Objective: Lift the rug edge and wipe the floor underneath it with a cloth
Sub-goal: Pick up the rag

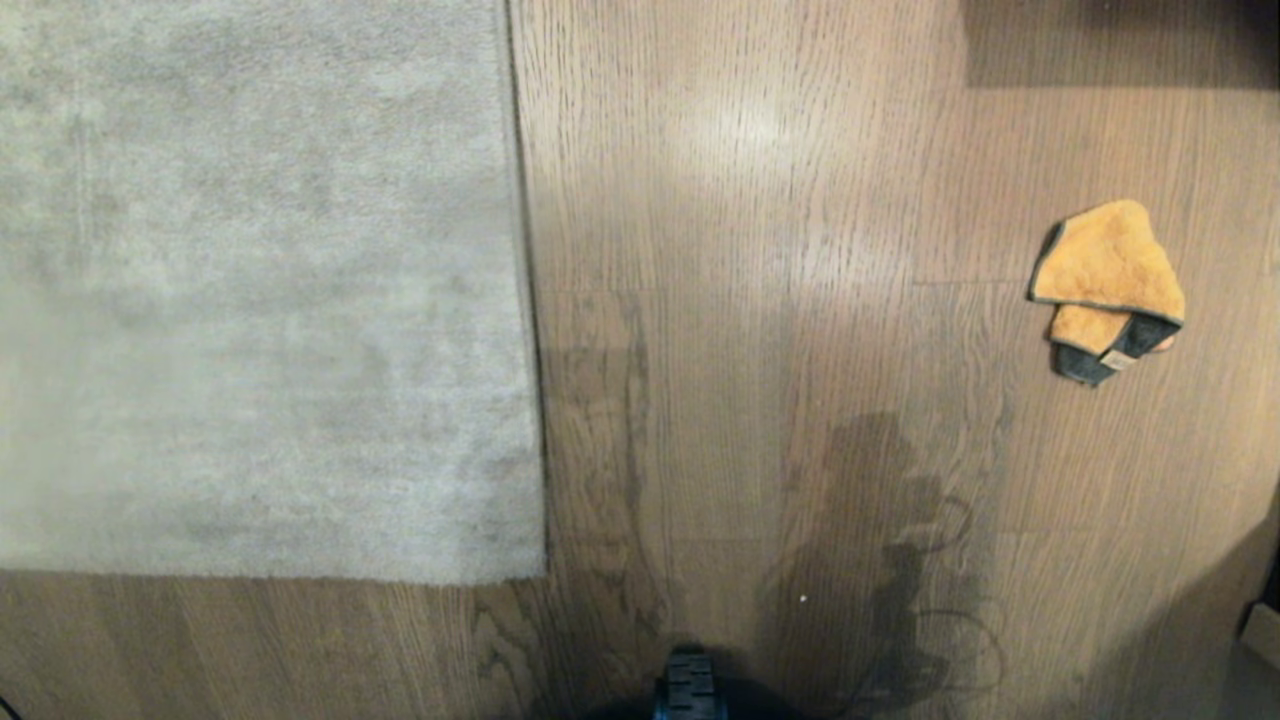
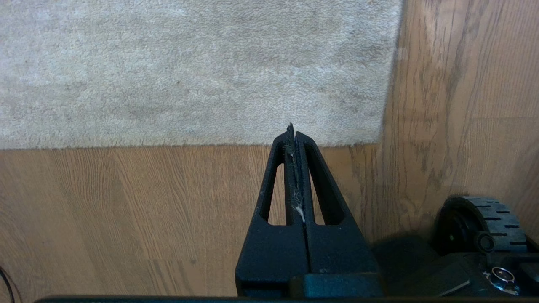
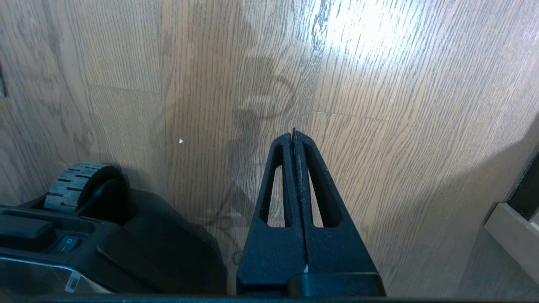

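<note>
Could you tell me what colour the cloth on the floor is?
Orange-tan with a dark grey edge; head view.

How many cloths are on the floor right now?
1. The cloth lies crumpled on the floor, on the robot's right, well apart from the rug edge. No others show.

Mottled grey-beige rug edge [image 1: 520, 300], brown wood-grain floor [image 1: 760, 300] (darker streaks), orange cloth [image 1: 1105, 265] edged dark grey

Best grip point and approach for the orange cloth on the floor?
Probably the cloth at its raised upper fold, from straight above: it lies crumpled flat on the floor, so the layered hump gives the fingers something to pinch. It sits on the robot's right, so the right gripper, now shut, must open first.
</note>
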Robot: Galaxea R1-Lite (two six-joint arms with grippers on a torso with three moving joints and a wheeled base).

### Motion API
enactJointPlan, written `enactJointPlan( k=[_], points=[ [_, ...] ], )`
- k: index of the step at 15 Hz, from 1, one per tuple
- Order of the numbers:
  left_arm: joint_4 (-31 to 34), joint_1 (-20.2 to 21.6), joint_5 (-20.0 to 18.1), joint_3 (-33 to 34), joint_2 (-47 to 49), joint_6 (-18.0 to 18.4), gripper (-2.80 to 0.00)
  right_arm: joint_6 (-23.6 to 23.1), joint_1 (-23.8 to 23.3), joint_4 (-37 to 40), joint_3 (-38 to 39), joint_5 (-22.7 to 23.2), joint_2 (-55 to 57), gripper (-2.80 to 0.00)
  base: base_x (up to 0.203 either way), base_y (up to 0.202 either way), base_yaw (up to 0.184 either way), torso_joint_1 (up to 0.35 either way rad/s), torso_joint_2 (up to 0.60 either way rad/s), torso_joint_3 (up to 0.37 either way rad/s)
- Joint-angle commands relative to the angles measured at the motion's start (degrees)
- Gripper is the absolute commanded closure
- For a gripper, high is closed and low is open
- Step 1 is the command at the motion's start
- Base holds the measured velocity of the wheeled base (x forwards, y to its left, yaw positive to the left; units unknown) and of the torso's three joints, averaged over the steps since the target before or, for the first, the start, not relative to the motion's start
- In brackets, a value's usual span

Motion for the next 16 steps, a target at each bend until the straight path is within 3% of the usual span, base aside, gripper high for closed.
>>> enactJointPlan(
  k=[1,12,16],
  points=[
    [0.0,0.0,0.0,0.0,0.0,0.0,0.00,-0.3,0.0,0.0,0.0,0.1,0.0,0.00,0.000,0.000,0.000,0.000,0.00,0.000],
    [0.0,0.0,0.0,0.0,0.0,0.0,0.00,-0.7,0.0,0.7,-1.1,0.0,0.7,0.00,0.000,0.000,0.000,0.000,0.00,0.000],
    [0.0,0.0,0.0,0.0,0.0,0.0,0.00,0.6,0.5,3.0,-6.9,0.7,11.8,0.00,0.000,0.000,0.000,0.000,0.00,0.000]
  ],
)
